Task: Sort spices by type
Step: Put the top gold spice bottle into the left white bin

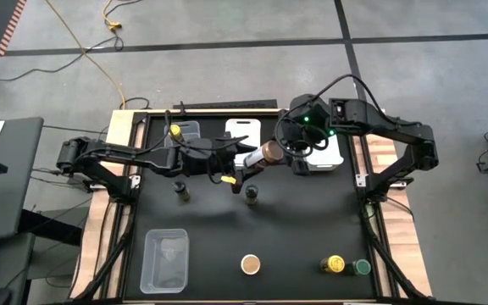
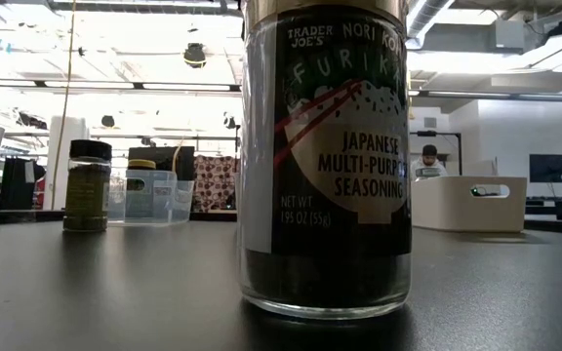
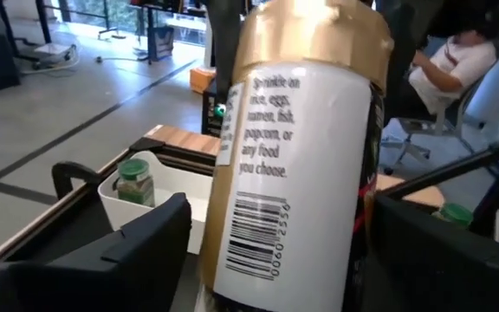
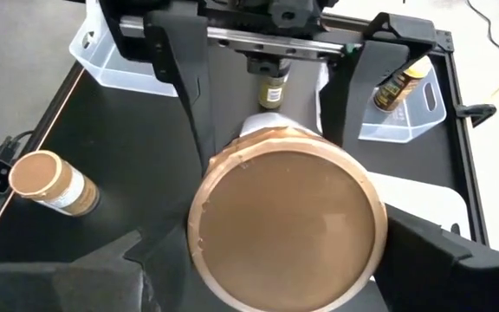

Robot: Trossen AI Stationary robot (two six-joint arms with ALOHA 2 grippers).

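Note:
A spice jar (image 1: 265,154) with a tan-brown cap and white label is up in the air between both grippers, above the table's far middle. My left gripper (image 1: 246,163) reaches in from the left and my right gripper (image 1: 288,154) from the right; only the right is shut on the jar, and the left is opening. Another tan-topped jar (image 1: 251,264) stands upright near the near edge and fills the low view (image 2: 325,156). Two dark-topped jars (image 1: 180,188) (image 1: 251,193) stand mid-table. A yellow-topped jar (image 1: 335,264) and a green-topped jar (image 1: 362,267) stand near-right. My left gripper is letting go of the jar's labelled body (image 3: 223,251), one finger (image 3: 137,247) on each side, coming from the table's left and lying along the jar. The jar is lifted clear, its cap pointing away toward the right arm. My right gripper has the tan-brown cap (image 4: 372,234) between its two fingers (image 4: 440,251), coming from the right and facing the cap's flat top. The pads' exact contact is hidden by the cap.
A clear bin (image 1: 195,129) at far left holds a yellow-topped jar (image 1: 175,131). A white bin (image 1: 327,157) lies under the right arm, with a green-topped jar (image 3: 135,180) inside it. Another clear bin (image 1: 166,258) sits near-left. A person sits beyond the table (image 3: 457,61).

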